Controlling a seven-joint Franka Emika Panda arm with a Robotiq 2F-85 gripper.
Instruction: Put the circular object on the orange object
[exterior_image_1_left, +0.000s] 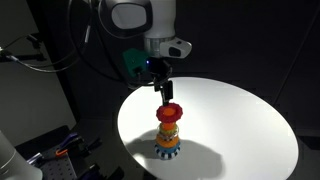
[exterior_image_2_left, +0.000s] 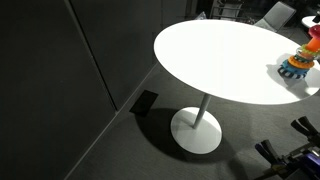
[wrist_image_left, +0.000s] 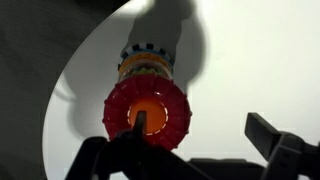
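The red ring (wrist_image_left: 147, 110) lies on top of the stacking toy, with the orange peg (wrist_image_left: 150, 108) showing through its centre hole. In an exterior view the ring (exterior_image_1_left: 170, 110) caps the stack of orange, yellow and blue scalloped rings (exterior_image_1_left: 167, 140) on the white round table (exterior_image_1_left: 235, 125). My gripper (wrist_image_left: 200, 125) is open just above the toy. One finger overlaps the ring's hole and the other stands well off to the side over bare table. It hangs just above the ring in an exterior view (exterior_image_1_left: 161, 93). The toy (exterior_image_2_left: 297, 63) sits at the frame's edge.
The table (exterior_image_2_left: 220, 55) stands on a single pedestal base (exterior_image_2_left: 197, 130). The toy stands near the table's edge. Cables and gear lie low beside the table (exterior_image_1_left: 50, 150). A dark flat object (exterior_image_2_left: 143, 102) lies on the floor. Dark walls surround the scene.
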